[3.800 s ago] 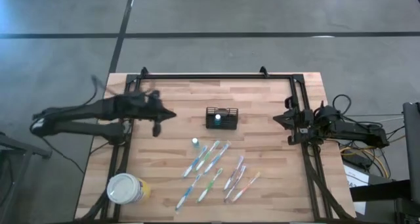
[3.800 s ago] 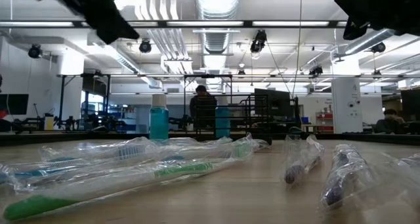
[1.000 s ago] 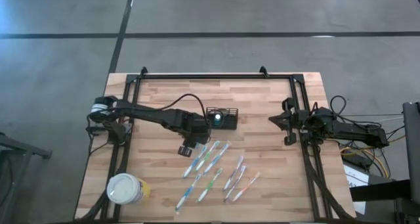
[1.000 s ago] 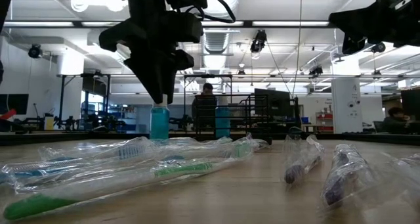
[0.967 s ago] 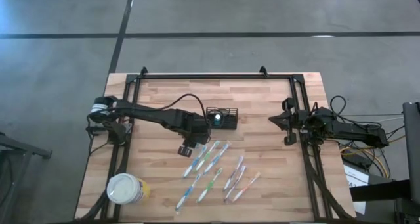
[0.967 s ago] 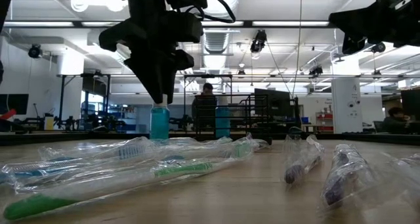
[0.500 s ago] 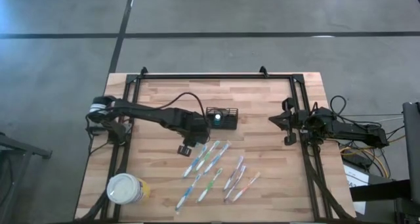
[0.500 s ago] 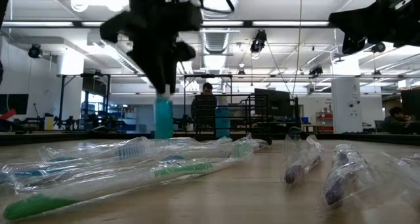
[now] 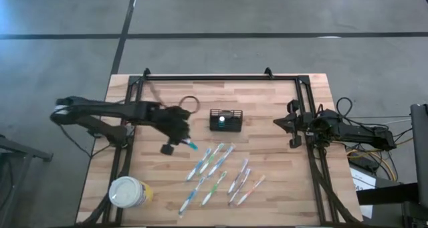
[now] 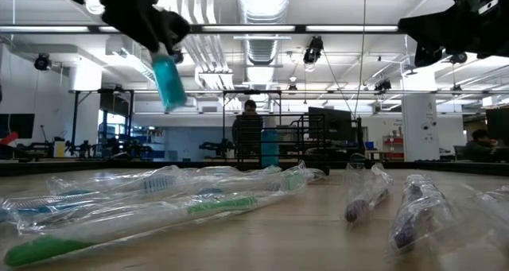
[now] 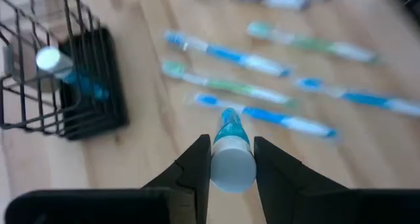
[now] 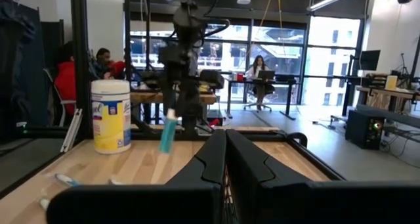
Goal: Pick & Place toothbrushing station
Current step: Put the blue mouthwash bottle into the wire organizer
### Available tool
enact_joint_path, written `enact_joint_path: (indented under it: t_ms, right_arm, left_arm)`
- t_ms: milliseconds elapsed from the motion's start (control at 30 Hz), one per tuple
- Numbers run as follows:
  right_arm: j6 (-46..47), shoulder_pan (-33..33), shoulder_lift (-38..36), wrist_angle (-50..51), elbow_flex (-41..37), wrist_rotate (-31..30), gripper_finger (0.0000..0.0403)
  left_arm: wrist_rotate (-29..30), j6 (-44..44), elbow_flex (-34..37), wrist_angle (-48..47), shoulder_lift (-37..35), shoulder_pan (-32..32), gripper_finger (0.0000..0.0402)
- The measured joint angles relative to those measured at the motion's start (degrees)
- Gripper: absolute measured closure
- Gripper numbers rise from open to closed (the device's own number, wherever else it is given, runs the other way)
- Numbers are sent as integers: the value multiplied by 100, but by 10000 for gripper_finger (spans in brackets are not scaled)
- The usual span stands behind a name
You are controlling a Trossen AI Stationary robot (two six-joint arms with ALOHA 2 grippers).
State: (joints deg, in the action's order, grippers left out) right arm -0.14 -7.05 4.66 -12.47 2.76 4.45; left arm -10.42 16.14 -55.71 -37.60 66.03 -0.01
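My left gripper (image 9: 178, 144) hangs over the table's left-middle, shut on a small teal tube with a white cap (image 9: 190, 145); the tube also shows in the low view (image 10: 168, 78). The toothbrushing station, a black slotted caddy (image 9: 225, 120), stands on the table to its right with another teal tube (image 11: 65, 69) leaning inside it. Several wrapped toothbrushes (image 9: 215, 169) lie on the table nearer the front edge. My right gripper (image 9: 281, 124) waits shut at the right edge, its fingers together in its wrist view (image 12: 225, 159). My left gripper pinches the tube's white cap end (image 11: 231, 169) between its two fingers (image 11: 199, 163). The fingers come from above, slanting down. The teal body (image 11: 230, 127) sticks out beyond the fingertips. The tube hangs tilted below the gripper, clear of the table.
A round yellow tub with a white lid (image 9: 127, 192) stands at the near left corner. A black frame rail (image 9: 214, 77) runs along the far edge and both sides. Bare wood lies between the caddy and my right arm (image 9: 348, 131).
My left gripper has gone up and toward the table's left edge, taking the teal tube with it. The tube stood upright on the table beside the toothbrushes; now it is lifted clear and tipped.
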Motion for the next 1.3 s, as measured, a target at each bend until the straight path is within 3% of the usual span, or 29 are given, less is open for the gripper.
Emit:
enact_joint_path:
  t_ms: [367, 500, 633, 900, 1067, 1300]
  right_arm:
    - [-4, 2, -2, -2, 0, 2, 394]
    - [1, 2, -2, 11, 0, 0, 394]
    - [0, 0, 3, 26, -7, 0, 394]
    - [-29, 2, 5, 28, -11, 0, 394]
    - [-47, 2, 5, 26, -11, 0, 394]
    - [-48, 2, 3, 26, -20, 0, 394]
  left_arm:
    - [-40, -1240, 2489, 1496, -3016, 244, 307]
    - [1, -1531, 3008, 1805, -3595, 258, 307]
    - [106, -1675, 3042, 2032, -3691, 269, 307]
    - [867, -1899, 1794, 1993, -2737, 281, 307]
    - [1099, -2001, 391, 1481, -1480, 320, 307]
    - [1199, -1040, -1682, 62, 526, 413, 307]
